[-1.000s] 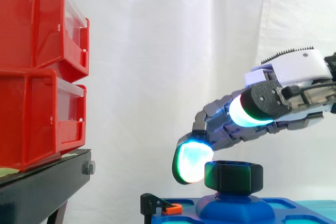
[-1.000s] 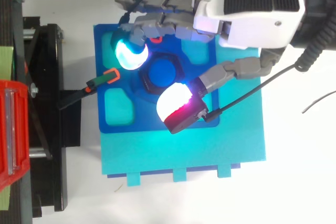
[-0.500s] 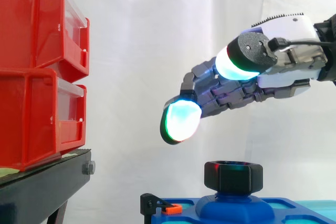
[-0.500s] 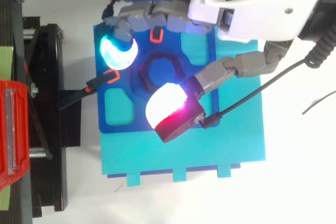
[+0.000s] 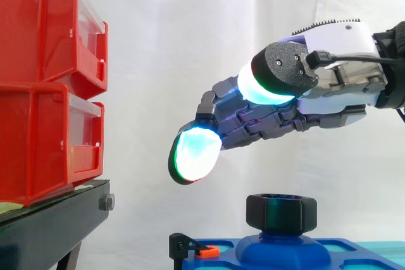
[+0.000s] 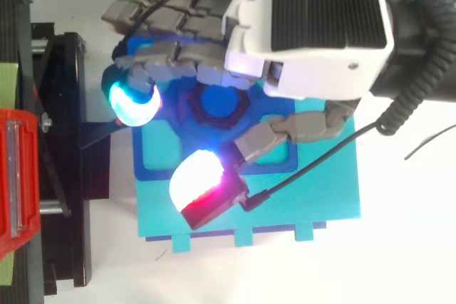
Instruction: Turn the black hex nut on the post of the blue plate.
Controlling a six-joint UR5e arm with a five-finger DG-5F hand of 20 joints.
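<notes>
The black hex nut (image 5: 281,212) sits on the blue post of the blue plate (image 5: 342,254), low in the side view. From above, the nut (image 6: 217,103) shows partly under the hand. My hand (image 5: 285,109) hovers above the nut, clear of it, with fingers stretched out to the left and nothing held. Its glowing fingertips (image 5: 193,154) hang left of and above the nut. In the top view the hand (image 6: 306,30) covers the plate's far side, its thumb pad (image 6: 201,181) over the plate's (image 6: 160,158) near edge.
Two stacked red bins (image 5: 50,86) rest on a black stand (image 5: 57,219) at the left. A small black clip with an orange tip (image 5: 193,248) sits on the plate's left corner. The blue plate lies on a teal board (image 6: 285,211).
The hand rose off the nut, where its fingertips were beside it a second ago, and has shifted left, with the fingers stretched further out over the plate's left edge.
</notes>
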